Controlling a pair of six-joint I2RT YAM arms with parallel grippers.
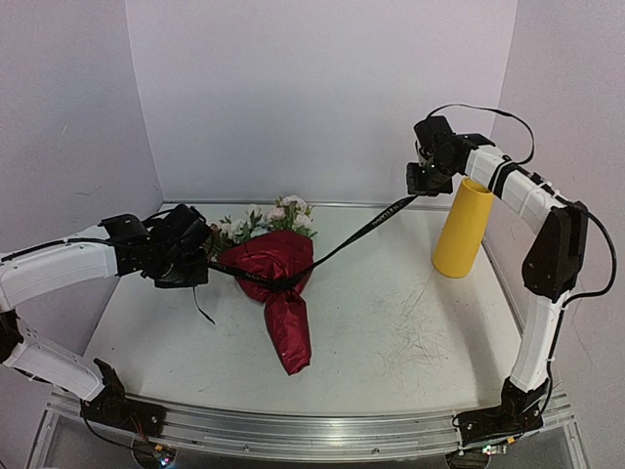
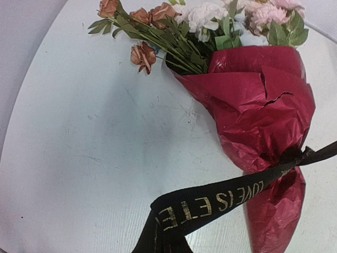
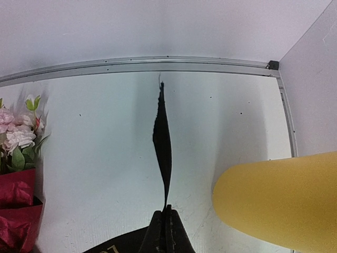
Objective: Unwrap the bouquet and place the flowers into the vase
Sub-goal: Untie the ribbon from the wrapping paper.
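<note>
- The bouquet lay on the white table. Its shiny dark red wrap was cinched at the waist by a knotted black ribbon, and its pointed tail was turned toward the arm bases.
- The flowers, pale pink, cream and rust-orange, stuck out of the bouquet's wide far end. Their stems were all inside the wrap, and the rust ones fanned out to the left side.
- The left gripper hung just left of the bouquet, level with the upper part of the wrap. Its jaws were closed on one end of the ribbon, and its wrist view showed the ribbon bunching at the bottom edge, in the dark fingertips. Gold lettering ran along that stretch.
- The right gripper was raised well to the right of the bouquet and farther back. Its fingertips were pinched tight on the ribbon's other end, with a twisted free tip standing beyond them.
- From the knot on the bouquet the ribbon ran taut in a straight line to each gripper.
- The vase stood upright well to the right of the bouquet, mustard yellow, just under the right gripper's arm. Whether the arm touched its rim could not be told.
</note>
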